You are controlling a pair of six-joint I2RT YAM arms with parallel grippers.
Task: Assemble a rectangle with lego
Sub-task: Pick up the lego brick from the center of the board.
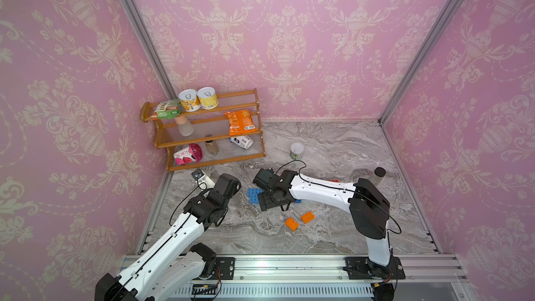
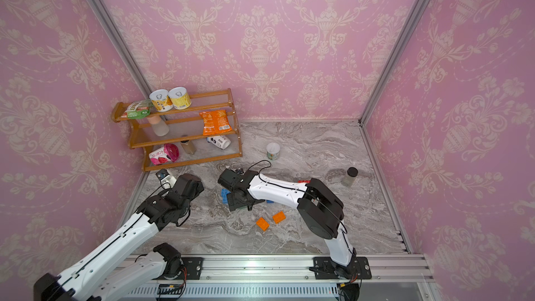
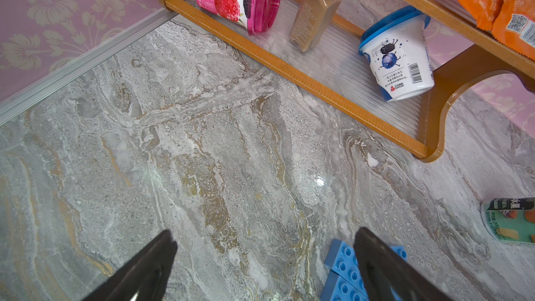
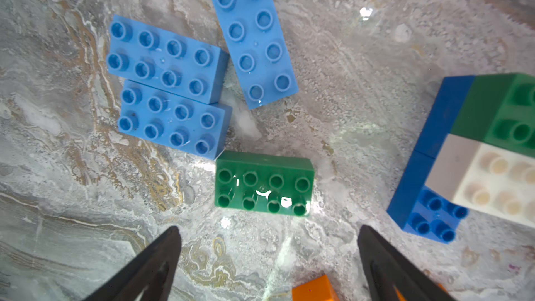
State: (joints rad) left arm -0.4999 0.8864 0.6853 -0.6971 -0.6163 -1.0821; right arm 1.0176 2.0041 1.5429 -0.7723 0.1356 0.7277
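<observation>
The right wrist view shows three light blue lego bricks lying studs up: two (image 4: 168,59) (image 4: 173,120) side by side and one (image 4: 254,39) slanted next to them. A green brick (image 4: 263,183) lies just ahead of my right gripper (image 4: 269,229), which is open and empty above the table. To one side stands a stack of dark blue, green and white bricks (image 4: 445,152). An orange brick corner (image 4: 312,289) shows between the fingers. My left gripper (image 3: 263,231) is open and empty beside blue bricks (image 3: 341,264). Two orange bricks (image 1: 291,223) (image 1: 307,217) lie apart nearer the front.
A wooden three-tier shelf (image 1: 214,163) with tins, cups and snack packets stands at the back left. A small can (image 1: 297,150) stands behind the bricks and a dark-capped bottle (image 1: 378,175) at the right. A red brick edge (image 1: 334,180) peeks from behind the right arm.
</observation>
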